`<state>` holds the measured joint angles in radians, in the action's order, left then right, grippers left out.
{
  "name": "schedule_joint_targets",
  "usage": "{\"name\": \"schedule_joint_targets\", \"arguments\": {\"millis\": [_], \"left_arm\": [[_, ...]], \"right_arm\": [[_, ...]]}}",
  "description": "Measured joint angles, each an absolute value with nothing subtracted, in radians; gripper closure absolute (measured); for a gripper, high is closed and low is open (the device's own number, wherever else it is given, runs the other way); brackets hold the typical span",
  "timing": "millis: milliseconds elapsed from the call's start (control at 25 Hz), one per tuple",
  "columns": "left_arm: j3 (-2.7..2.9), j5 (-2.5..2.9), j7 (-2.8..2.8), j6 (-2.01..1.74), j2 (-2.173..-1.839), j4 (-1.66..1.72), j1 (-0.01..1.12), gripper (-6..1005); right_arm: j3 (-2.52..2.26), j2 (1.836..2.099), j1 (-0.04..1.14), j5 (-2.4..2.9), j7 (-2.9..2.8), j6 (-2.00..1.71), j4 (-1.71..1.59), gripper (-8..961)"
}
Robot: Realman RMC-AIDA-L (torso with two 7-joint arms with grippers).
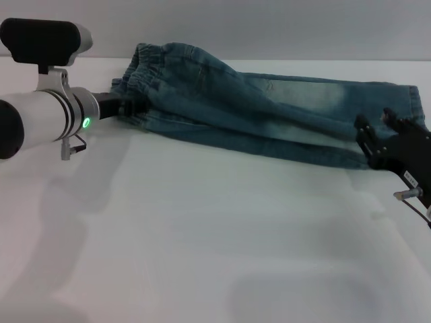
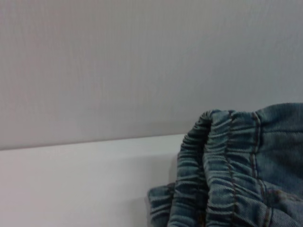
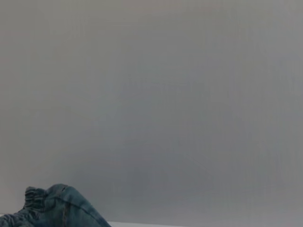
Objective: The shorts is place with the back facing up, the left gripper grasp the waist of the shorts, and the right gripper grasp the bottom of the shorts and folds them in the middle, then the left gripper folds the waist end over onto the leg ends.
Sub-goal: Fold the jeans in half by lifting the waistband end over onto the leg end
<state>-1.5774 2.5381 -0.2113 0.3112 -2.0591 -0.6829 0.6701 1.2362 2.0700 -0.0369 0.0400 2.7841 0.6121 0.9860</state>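
The faded blue denim shorts [image 1: 269, 108] lie folded lengthwise across the far part of the white table. Their ruffled waist [image 1: 145, 74] is at the left and bunched up off the surface; it fills the corner of the left wrist view as the waist [image 2: 222, 161]. My left gripper [image 1: 124, 105] reaches into the waist band from the left and is shut on it, fingertips hidden in the folds. The leg ends [image 1: 409, 101] lie at the right. My right gripper [image 1: 376, 122] stands just in front of them, prongs spread and holding nothing. A hump of shorts [image 3: 57, 208] shows in the right wrist view.
The white table [image 1: 202, 235] stretches in front of the shorts. A plain grey wall [image 1: 269, 27] rises right behind the table's back edge.
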Motion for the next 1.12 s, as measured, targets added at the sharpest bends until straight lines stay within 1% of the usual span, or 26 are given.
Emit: {"name": "schedule_joint_targets", "arguments": {"millis": [360,560,680,920,1000,1120], "left_arm": [[-1.536,2.537,-0.212,0.295,-2.061,-0.661,0.671,254],[-1.512,2.536,-0.212,0.258,-2.063,-0.649,0.665,458],[-1.509,2.536,-0.211,0.249,-2.064,-0.642,0.666,645],[-1.499,2.536,-0.203,0.248,-2.067,-0.658,0.653,811],[-1.489,2.535,-0.201,0.257,-2.068,-0.707,0.624,821],[-1.485,2.535,-0.201,0.259,-2.068,-0.723,0.613,837]], "right_arm": [[1.235,2.069,-0.035,0.040,2.784,0.612,0.996,528],[1.235,2.069,-0.038,0.047,2.784,0.612,0.998,528],[1.235,2.069,-0.042,0.051,2.784,0.612,0.999,528],[1.235,2.069,-0.048,0.052,2.784,0.612,0.999,528],[1.235,2.069,-0.049,0.053,2.784,0.612,0.999,528],[1.235,2.069,-0.050,0.060,2.784,0.612,0.999,528]]}}
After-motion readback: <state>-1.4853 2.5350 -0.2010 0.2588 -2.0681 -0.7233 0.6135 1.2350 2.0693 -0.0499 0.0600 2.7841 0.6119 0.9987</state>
